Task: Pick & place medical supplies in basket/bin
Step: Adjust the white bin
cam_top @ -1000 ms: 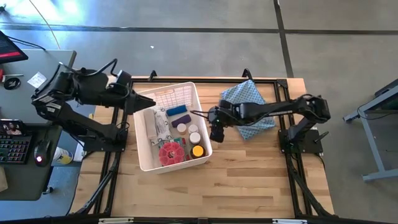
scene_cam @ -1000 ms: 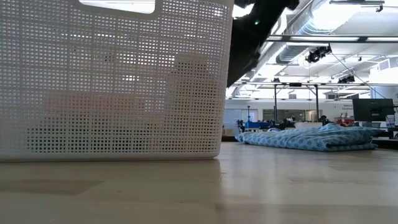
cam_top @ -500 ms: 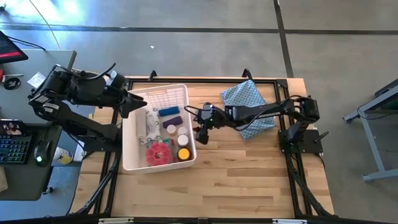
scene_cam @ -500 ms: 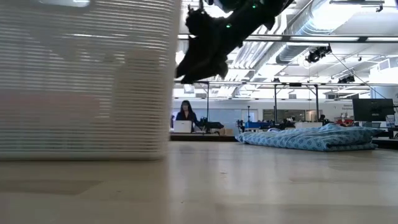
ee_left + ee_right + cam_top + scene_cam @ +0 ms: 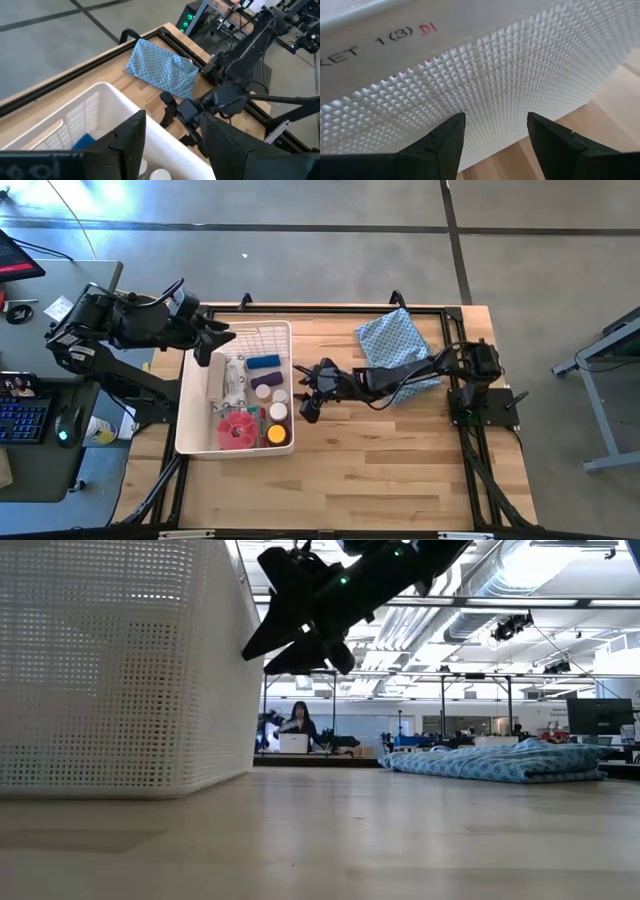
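Observation:
The white lattice bin (image 5: 186,420) stands on the table's left half and fills the left of the low view (image 5: 110,670). In it lie a red disc (image 5: 238,430), a yellow-capped amber bottle (image 5: 276,434), white-capped jars (image 5: 279,411), a purple cylinder (image 5: 263,380), a blue cylinder (image 5: 264,363) and printed packets (image 5: 232,375). My left gripper (image 5: 207,346) is open at the bin's far left corner, looking over the bin's rim (image 5: 150,125). My right gripper (image 5: 306,408) is open at the bin's right wall (image 5: 485,75). My left gripper stands at the bin's far left corner, seemingly with one finger over the inside; I cannot tell whether it touches the rim. My right gripper comes level from the table's right, its open fingertips (image 5: 250,650) at the outer face of the bin's right wall (image 5: 293,402), near its middle. The bin stands flat on the table.
A blue patterned cloth (image 5: 398,350) lies crumpled at the far right and also shows in the low view (image 5: 500,762). Bare wood lies along the near edge and to the right of the bin. A desk with a keyboard stands beyond the table's left edge.
The bin has slid along the table toward its left edge and turned a little squarer to it, its contents riding along. My right gripper has followed it leftward, staying at its right wall. My left gripper has drawn back toward the left edge.

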